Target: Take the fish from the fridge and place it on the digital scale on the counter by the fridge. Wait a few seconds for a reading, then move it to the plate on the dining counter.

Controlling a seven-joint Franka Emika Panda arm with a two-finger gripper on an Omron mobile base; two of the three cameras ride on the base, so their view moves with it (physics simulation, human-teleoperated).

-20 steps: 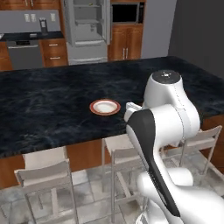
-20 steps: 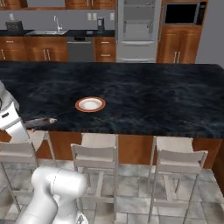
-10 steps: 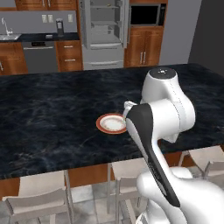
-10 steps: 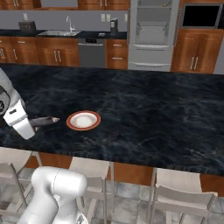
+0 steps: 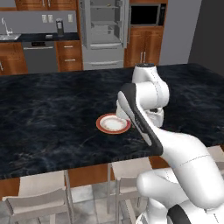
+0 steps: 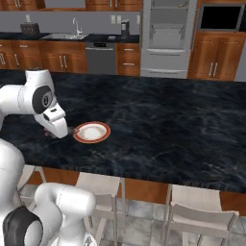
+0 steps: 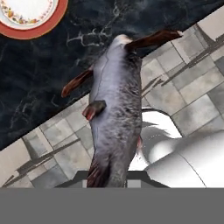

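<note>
My gripper [image 7: 109, 178] is shut on the fish [image 7: 114, 109], a grey-blue fish with reddish-brown fins that points away from the hand. It hangs over the near edge of the dining counter [image 5: 52, 109], partly above the tiled floor. The plate [image 7: 29, 15], orange-red rimmed with a white centre, lies on the black top just beyond and to one side of the fish's head. From the base, the hand [image 6: 56, 124] sits right beside the plate [image 6: 92, 132] [image 5: 113, 123]. The fridge [image 5: 105, 33] stands at the back with its shelves showing. The digital scale is on the back counter by the fridge.
Pale stools [image 5: 43, 197] [image 6: 197, 211] stand along the island's near side. Behind the island runs the counter [image 6: 57, 37] with a sink and wood cabinets, a dishwasher [image 5: 40, 57], and a black microwave [image 6: 220, 18] beside the fridge.
The base has driven, so the whole scene has shifted. The plate now lies close beside the hand. The fish stays in the shut gripper.
</note>
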